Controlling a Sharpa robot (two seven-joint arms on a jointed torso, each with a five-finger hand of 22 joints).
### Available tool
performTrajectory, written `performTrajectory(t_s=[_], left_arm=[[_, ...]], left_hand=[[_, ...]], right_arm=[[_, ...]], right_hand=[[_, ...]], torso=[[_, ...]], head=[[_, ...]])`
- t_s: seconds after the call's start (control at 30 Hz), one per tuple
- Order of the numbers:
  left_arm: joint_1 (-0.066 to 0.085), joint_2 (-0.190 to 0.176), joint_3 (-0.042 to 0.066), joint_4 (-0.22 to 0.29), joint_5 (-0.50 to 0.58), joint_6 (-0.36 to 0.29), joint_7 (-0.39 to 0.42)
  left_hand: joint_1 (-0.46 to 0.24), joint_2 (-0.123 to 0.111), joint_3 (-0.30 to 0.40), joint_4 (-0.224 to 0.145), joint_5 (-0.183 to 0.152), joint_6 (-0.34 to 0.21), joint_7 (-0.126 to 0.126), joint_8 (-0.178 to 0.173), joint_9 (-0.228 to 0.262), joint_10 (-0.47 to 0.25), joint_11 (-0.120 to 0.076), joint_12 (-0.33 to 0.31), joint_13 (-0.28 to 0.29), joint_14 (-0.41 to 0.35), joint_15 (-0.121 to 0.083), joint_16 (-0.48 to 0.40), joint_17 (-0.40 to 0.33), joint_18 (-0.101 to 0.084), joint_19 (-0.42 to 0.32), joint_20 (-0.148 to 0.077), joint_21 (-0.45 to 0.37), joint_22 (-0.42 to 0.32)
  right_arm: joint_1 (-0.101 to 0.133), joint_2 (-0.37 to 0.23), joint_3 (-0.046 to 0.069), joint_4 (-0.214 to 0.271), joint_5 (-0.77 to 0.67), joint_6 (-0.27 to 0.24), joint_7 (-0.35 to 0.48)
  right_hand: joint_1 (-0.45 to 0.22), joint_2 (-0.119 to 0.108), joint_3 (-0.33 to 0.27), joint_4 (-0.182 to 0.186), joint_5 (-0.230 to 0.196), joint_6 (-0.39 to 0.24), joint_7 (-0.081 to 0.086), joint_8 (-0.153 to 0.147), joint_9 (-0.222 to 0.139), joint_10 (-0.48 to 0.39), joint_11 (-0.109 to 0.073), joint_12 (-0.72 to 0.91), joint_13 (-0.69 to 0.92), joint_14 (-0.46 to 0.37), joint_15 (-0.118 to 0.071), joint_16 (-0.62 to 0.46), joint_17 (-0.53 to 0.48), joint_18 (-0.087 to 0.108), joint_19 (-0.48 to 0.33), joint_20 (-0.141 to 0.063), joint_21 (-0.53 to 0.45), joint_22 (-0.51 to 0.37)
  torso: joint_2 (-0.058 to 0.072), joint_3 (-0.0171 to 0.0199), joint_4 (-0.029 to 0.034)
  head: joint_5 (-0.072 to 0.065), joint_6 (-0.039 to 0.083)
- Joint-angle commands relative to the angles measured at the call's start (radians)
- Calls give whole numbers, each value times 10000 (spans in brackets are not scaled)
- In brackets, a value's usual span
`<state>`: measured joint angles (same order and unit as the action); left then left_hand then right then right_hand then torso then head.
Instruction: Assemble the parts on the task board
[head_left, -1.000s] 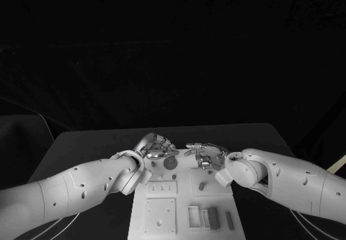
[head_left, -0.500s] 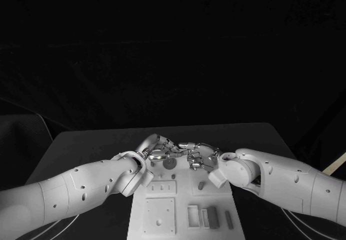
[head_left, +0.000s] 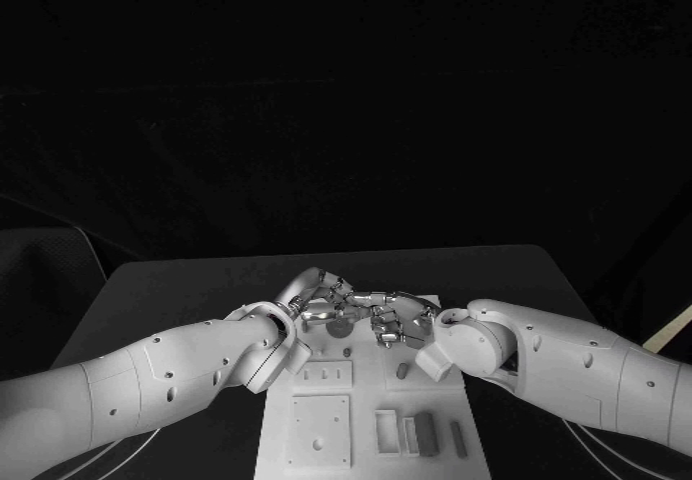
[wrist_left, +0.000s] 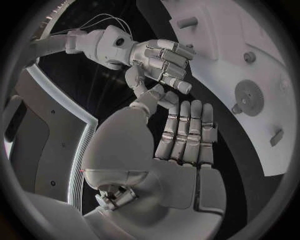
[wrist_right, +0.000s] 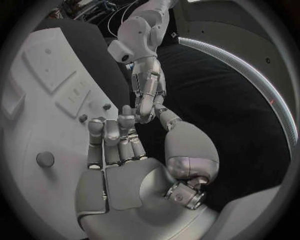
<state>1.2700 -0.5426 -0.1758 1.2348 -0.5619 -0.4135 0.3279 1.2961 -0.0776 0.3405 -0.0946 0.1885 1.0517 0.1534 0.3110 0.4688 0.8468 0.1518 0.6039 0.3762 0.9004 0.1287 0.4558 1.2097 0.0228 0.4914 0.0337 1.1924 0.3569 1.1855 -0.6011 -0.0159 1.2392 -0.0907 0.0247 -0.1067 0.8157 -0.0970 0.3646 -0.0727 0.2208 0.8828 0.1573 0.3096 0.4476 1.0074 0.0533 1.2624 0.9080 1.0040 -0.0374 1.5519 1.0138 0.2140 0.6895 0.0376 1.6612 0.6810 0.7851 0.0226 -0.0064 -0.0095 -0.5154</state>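
At the far end of the task board (head_left: 361, 400), the left hand (head_left: 320, 300) and right hand (head_left: 392, 318) meet above a round part (wrist_left: 250, 93), fingers nearly touching, both empty with fingers apart. Crowded so, they risk knocking each other or the upright pegs (head_left: 404, 371) nearby. Bare table (head_left: 188, 290) flanks the board for retreat.

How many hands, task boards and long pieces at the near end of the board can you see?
Hands: 2, left hand and right hand
Task board: 1
Long pieces: 3, pale frame, dark block, thin bar
Total: 6
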Motion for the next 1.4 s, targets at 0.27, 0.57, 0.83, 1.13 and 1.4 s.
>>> performTrajectory(t_s=[0.27, 0.57, 0.83, 1.13, 1.4], left_arm=[[0, 21, 11, 68, -98, 80, 164], [0, 11, 12, 86, -98, 69, 163], [0, 12, 12, 71, -104, 69, 146], [0, 13, 12, 35, -104, 60, 122], [0, 49, 12, 34, -104, 58, 109]], left_hand=[[101, 68, 12, -60, 19, 330, -330, 51, 15, -63, -14, 21, -6, -102, 14, -67, 25, -146, -109, 11, -38, -15], [112, 75, 19, -69, 21, 336, -331, 55, 16, -66, -14, 26, -5, -111, 15, -71, 31, -149, -121, 13, -41, -16], [125, 84, 28, -79, 23, 344, -332, 60, 17, -69, -14, 32, -3, -120, 15, -76, 38, -152, -133, 13, -44, -16], [142, 93, 38, -91, 24, 352, -333, 64, 18, -72, -14, 38, -1, -129, 16, -80, 47, -154, -145, 14, -46, -16], [154, 99, 46, -100, 25, 357, -333, 68, 19, -75, -14, 43, 0, -136, 16, -83, 54, -157, -154, 14, -48, -16]], right_arm=[[-17, 27, 1, -53, 27, 55, 229], [-22, -29, 1, -79, 56, 19, 277], [-27, -80, 1, -64, 69, 18, 463], [-45, -117, 1, -22, 81, -27, 585], [-49, -92, 2, 6, 80, -43, 646]], right_hand=[[-55, 448, 158, 70, 15, 162, 33, 139, 4, -110, -2, 8, -25, -82, 57, 20, -29, -113, -110, 10, 18, -11], [-17, 576, 199, 36, 13, 267, 21, 199, 25, -100, -2, 43, -23, -57, 58, 62, -29, -115, -105, 4, 57, -2], [118, 791, 280, -108, 12, 544, -8, 350, 94, -29, -18, 135, -15, 1, 45, 155, -31, -113, -89, -8, 152, 21], [524, 1106, 456, -443, 17, 851, -44, 503, 190, 106, -65, 278, -10, 94, -2, 299, -42, -93, -60, -32, 318, 61], [1160, 1106, 640, -637, 19, 945, -56, 536, 239, 187, -110, 373, -20, 161, -49, 405, -66, -64, -46, -58, 457, 89]], torso=[[-2, 3, 1], [0, 2, -1], [2, 4, 6], [-1, 8, -5], [-2, 7, 1]], head=[[-3, -11], [11, -12], [19, -19], [20, -34], [10, -40]])
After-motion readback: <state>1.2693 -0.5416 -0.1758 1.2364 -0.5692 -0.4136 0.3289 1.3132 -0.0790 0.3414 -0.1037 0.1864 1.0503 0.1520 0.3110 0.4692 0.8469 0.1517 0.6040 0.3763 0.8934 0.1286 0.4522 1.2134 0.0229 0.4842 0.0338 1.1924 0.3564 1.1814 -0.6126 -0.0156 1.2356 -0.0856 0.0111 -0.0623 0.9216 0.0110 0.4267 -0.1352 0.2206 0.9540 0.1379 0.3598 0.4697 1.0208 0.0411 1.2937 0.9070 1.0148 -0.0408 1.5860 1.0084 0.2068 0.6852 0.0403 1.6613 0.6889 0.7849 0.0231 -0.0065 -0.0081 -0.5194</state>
